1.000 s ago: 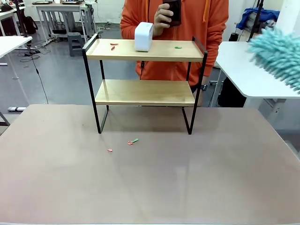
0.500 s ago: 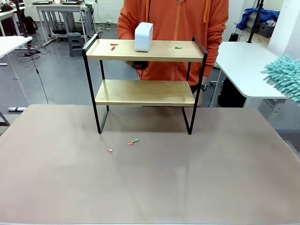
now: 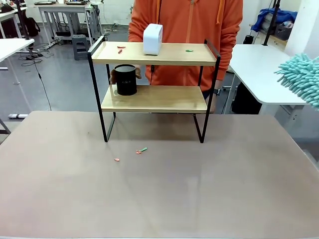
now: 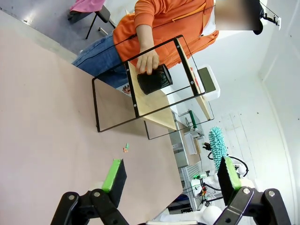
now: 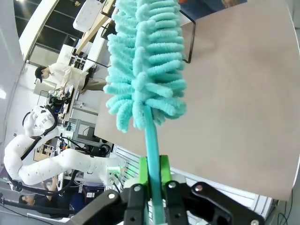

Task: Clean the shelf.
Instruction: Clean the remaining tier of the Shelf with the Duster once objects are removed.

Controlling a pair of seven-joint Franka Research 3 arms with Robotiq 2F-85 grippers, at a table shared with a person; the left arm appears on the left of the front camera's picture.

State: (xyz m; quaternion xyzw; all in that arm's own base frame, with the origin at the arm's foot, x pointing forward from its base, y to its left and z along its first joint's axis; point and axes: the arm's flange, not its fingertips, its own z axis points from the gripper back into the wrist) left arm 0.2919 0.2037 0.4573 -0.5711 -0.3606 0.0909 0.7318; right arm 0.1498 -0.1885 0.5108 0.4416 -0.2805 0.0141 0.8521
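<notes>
1. The shelf (image 3: 164,98) stands upright on the far half of the table (image 3: 209,199), in the upper centre of the front view, with its four black legs on the tabletop. In the left wrist view it lies tilted across the upper middle of the frame.
2. Upper board (image 3: 174,54): a white box (image 3: 152,39) stands left of centre. Two red scraps (image 3: 120,49) lie near the left end and a green scrap (image 3: 189,50) lies toward the right.
3. Lower board (image 3: 169,102): a black mesh cup (image 3: 126,79) stands upright at the left end, with the person's hand (image 4: 147,61) on it from behind.
4. The person (image 3: 189,20), in an orange top, stands just behind the shelf at the top centre of the front view.
5. Loose bits (image 3: 141,150), red and green, lie on the table just in front of the shelf, left of centre. A pink bit (image 3: 116,159) lies near them to the lower left.
6. The duster (image 3: 302,79) has a fluffy teal head. It hangs at the right edge of the front view, well apart from the shelf.
7. Right gripper (image 5: 153,174), bottom centre of the right wrist view: the jaws are narrow, and the green pads clamp the duster's teal handle (image 5: 151,136) on both sides.
8. Left gripper (image 4: 169,174), bottom of the left wrist view: the jaws are spread wide with nothing between them, over the table and well apart from the shelf.
</notes>
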